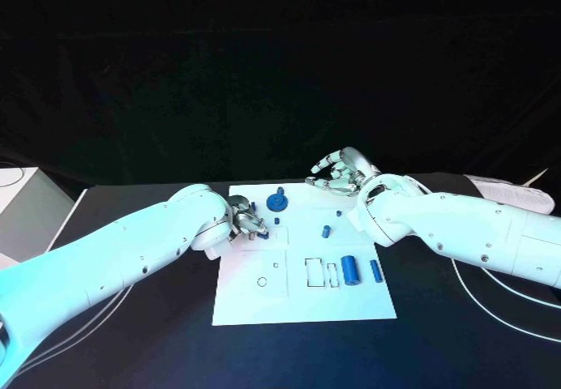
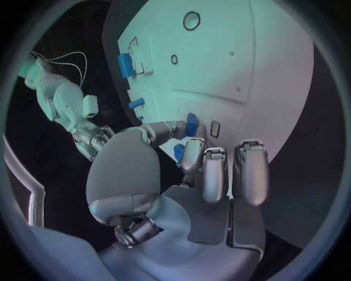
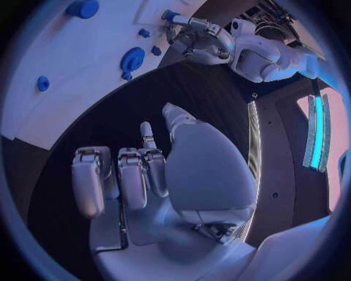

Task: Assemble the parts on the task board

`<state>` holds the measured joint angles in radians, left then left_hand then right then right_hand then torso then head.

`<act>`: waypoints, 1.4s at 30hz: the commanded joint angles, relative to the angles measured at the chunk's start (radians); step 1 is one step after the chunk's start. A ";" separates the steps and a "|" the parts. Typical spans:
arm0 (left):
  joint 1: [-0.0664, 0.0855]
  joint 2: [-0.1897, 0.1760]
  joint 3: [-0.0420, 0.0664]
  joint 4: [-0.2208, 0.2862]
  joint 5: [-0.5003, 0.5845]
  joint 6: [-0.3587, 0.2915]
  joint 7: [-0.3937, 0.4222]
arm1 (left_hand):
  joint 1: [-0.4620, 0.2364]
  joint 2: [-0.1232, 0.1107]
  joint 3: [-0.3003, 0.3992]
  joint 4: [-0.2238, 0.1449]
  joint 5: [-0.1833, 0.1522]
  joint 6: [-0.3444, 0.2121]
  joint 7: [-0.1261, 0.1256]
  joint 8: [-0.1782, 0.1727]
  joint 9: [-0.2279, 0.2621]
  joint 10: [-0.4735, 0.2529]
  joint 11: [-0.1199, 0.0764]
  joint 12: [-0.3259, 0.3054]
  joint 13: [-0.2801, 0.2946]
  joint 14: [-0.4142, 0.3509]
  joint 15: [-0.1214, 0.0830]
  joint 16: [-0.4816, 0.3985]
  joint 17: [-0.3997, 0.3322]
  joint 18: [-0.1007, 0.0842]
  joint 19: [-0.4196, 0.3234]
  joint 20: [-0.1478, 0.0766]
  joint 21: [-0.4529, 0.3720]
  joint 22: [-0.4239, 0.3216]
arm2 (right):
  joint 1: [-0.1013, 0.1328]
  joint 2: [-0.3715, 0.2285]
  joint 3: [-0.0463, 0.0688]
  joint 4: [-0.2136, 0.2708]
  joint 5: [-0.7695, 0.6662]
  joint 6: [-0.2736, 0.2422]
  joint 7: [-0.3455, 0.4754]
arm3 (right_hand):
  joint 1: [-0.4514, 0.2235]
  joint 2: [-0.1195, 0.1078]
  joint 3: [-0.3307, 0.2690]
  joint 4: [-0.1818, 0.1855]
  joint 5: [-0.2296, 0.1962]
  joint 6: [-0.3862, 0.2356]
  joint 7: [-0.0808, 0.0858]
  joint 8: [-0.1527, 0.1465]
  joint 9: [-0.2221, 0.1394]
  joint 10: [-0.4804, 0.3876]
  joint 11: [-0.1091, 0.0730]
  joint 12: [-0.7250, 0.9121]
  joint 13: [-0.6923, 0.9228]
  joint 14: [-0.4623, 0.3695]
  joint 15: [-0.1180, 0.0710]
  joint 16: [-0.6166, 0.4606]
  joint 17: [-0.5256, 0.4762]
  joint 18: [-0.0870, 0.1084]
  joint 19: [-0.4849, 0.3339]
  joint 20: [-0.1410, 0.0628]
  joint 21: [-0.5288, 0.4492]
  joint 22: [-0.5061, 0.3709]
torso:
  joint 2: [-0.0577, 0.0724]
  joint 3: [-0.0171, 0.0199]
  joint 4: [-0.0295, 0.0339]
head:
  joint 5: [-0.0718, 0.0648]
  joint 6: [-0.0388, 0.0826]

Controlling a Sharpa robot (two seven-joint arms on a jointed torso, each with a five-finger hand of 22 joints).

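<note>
White rectangular task board point(image 1: 301, 300) with small blue plastic parts.
A round blue disc part point(image 1: 277, 201) is seen near its far edge; two blue cylinders point(image 1: 349, 269) are laid side by side near its right edge.

The left hand point(image 1: 245, 220) covered the left edge of the task board point(image 1: 301, 304), and in the head view it could not be told whether its fingers held a small blue part point(image 2: 192, 124) there. From the left wrist, that part was half hidden behind the fingertips point(image 2: 192, 153); its shape could not be made out, nor whether a second blue bit just beside it was the same piece.

The right hand point(image 1: 340, 174) hung past the board's far corner; its palm side was turned toward the head camera. From the right wrist, the board ran off the circle's rim, cutting a blue cylinder point(image 3: 82, 8) short.
</note>
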<state>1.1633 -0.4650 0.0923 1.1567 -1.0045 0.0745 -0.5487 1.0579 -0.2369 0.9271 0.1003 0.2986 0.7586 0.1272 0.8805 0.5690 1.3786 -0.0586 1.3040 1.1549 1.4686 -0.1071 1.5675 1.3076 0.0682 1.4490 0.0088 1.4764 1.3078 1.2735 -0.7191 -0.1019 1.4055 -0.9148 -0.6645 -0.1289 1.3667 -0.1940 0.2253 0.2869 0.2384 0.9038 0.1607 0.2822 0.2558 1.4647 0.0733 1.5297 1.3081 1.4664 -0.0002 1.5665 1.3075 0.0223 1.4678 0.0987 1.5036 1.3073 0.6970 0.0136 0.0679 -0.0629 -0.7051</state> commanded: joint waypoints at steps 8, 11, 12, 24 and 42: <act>0.000 0.008 -0.005 -0.002 -0.008 0.030 -0.005 | 0.013 0.022 -0.011 -0.001 -0.005 0.146 -0.131 0.088 0.328 0.002 -0.008 0.002 0.000 0.102 -0.006 0.003 0.263 -0.017 0.002 -0.008 0.004 0.020 | -0.001 -0.001 0.000 0.001 -0.006 0.012 0.005 | -0.006 -0.001 -0.001 0.001 0.004 -0.006 -0.002 0.004 0.001 0.059 0.004 0.000 0.226 0.102 0.003 0.001 0.254 0.000 0.066 0.005 -0.007 0.191 | 0.000 0.0002 -0.0003 | 0.000 -0.003; 0.000 0.008 -0.006 -0.003 -0.012 0.026 -0.004 | 0.013 0.023 -0.013 -0.002 -0.007 0.146 -0.131 0.088 0.328 0.002 -0.008 0.001 -0.001 0.102 -0.007 0.003 0.263 -0.017 0.002 -0.008 0.005 0.021 | -0.001 -0.001 0.000 0.001 -0.006 0.012 0.005 | -0.006 -0.001 -0.001 0.001 0.004 -0.006 -0.002 0.004 0.001 0.059 0.004 0.000 0.226 0.102 0.003 0.001 0.254 0.000 0.066 0.005 -0.007 0.191 | 0.000 0.0004 -0.0003 | -0.001 -0.003; 0.000 0.009 -0.007 -0.003 -0.013 0.026 -0.004 | 0.013 0.023 -0.013 -0.002 -0.007 0.146 -0.131 0.088 0.328 0.002 -0.008 0.001 -0.001 0.102 -0.007 0.003 0.263 -0.017 0.002 -0.008 0.005 0.021 | -0.001 -0.001 0.000 0.002 -0.006 0.012 0.005 | -0.006 -0.001 -0.001 0.001 0.004 -0.006 -0.002 0.004 0.001 0.059 0.004 0.000 0.226 0.102 0.003 0.001 0.254 0.000 0.066 0.005 -0.007 0.191 | 0.000 0.0004 -0.0004 | -0.001 -0.003; 0.000 0.009 -0.009 -0.004 -0.022 0.055 -0.008 | 0.015 0.028 -0.021 -0.003 -0.012 0.148 -0.132 0.086 0.329 0.002 -0.008 0.000 -0.001 0.102 -0.007 0.003 0.263 -0.017 0.002 -0.009 0.004 0.020 | -0.002 -0.003 0.000 0.003 -0.006 0.012 0.005 | -0.006 -0.001 -0.001 0.001 0.004 -0.006 -0.002 0.004 0.001 0.059 0.004 0.000 0.226 0.102 0.003 0.001 0.254 0.000 0.066 0.005 -0.007 0.191 | 0.000 0.0005 -0.0008 | -0.001 -0.007; 0.000 0.008 -0.010 -0.005 -0.027 0.071 -0.009 | 0.016 0.053 -0.056 -0.004 -0.013 0.171 -0.137 0.085 0.335 0.013 -0.011 0.004 0.012 0.102 -0.008 0.003 0.263 -0.018 0.005 -0.011 0.005 0.025 | -0.003 -0.004 0.000 0.002 -0.006 0.011 0.006 | -0.010 0.000 -0.002 0.001 0.005 -0.007 -0.002 0.005 0.002 0.058 0.004 -0.001 0.225 0.101 0.003 -0.001 0.251 0.001 0.065 0.005 -0.009 0.188 | -0.001 0.0004 -0.0003 | -0.002 -0.008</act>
<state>1.1688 -0.4596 0.0868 1.1517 -1.0299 0.1102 -0.5498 1.0436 -0.2224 0.8756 0.0967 0.2905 0.7746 0.1249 0.8806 0.5690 1.3870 -0.0679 1.3039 1.1654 1.4650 -0.1108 1.5675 1.3074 0.0682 1.4526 0.0054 1.4764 1.3076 1.2715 -0.7232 -0.1019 1.4065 -0.9147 -0.6638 -0.1289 1.3672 -0.1936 0.2253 0.2869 0.2383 0.9039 0.1607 0.2822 0.2568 1.4647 0.0733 1.5298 1.3076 1.4664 -0.0002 1.5665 1.3075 0.0223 1.4678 0.0987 1.4993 1.3077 0.6962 0.0140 0.0674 -0.0628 -0.7147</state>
